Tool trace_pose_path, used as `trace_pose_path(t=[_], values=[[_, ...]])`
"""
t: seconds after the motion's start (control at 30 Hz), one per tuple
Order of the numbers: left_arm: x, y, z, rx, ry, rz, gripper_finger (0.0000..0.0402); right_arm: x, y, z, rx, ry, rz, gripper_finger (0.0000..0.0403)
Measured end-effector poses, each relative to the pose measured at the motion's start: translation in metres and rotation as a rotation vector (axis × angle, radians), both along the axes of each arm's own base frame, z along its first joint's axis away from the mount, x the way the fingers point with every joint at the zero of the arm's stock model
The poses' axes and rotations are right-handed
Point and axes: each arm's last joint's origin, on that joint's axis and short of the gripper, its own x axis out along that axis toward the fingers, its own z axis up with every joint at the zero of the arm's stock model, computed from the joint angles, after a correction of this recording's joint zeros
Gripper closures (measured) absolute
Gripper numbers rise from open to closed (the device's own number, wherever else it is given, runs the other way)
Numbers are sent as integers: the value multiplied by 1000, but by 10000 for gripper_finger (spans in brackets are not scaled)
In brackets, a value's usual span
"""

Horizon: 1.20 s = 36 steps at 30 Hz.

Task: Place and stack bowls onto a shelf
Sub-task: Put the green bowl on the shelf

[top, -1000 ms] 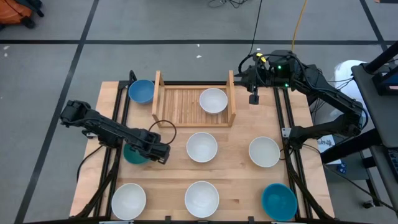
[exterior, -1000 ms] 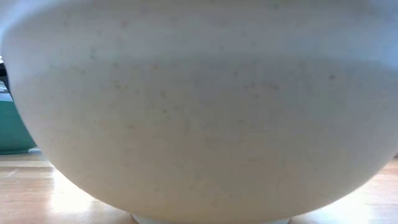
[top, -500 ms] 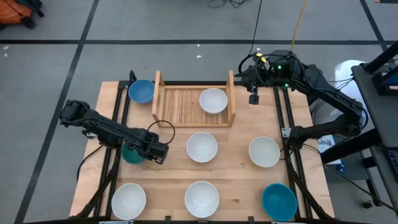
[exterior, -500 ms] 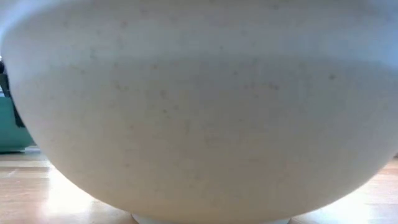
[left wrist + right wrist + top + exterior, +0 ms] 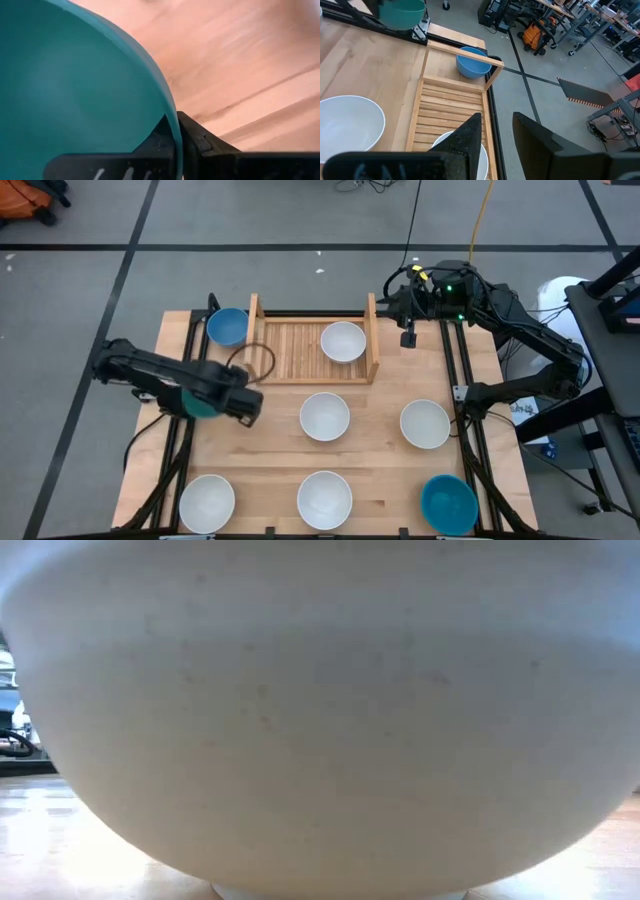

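One white bowl (image 5: 320, 720) blocks the low view; left gripper (image 5: 176, 145) pinches the teal bowl (image 5: 75, 90).

Even, bright overhead light falls on the wooden table (image 5: 380, 480), with only soft, short shadows under the bowls. At table height a white bowl (image 5: 320, 710) fills the picture, out of focus, with pale glare on the wood at both lower corners. Past the left wrist, the teal bowl (image 5: 75, 90) and the boards behind it are blurred.
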Motion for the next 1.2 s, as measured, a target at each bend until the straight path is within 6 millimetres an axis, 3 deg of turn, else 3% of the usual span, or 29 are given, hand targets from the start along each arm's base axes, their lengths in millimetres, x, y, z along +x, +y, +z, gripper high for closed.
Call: trace_pose_path(t=[0.13,0.57,0.83,1.0,1.2], values=[[9,17,25,52,-99,-65,397,0,0,0,0,0,0,298],[32,89,52,167,-103,-251,397,-2,-3,-1,-33,34,-98,298],[70,130,72,238,-101,-419,397,-2,-2,-2,-23,36,-99,298],[98,152,70,254,-79,-518,397,-2,-2,-2,-22,36,-99,298],[123,164,47,195,-44,-616,397,-2,-2,-2,-22,36,-99,298]])
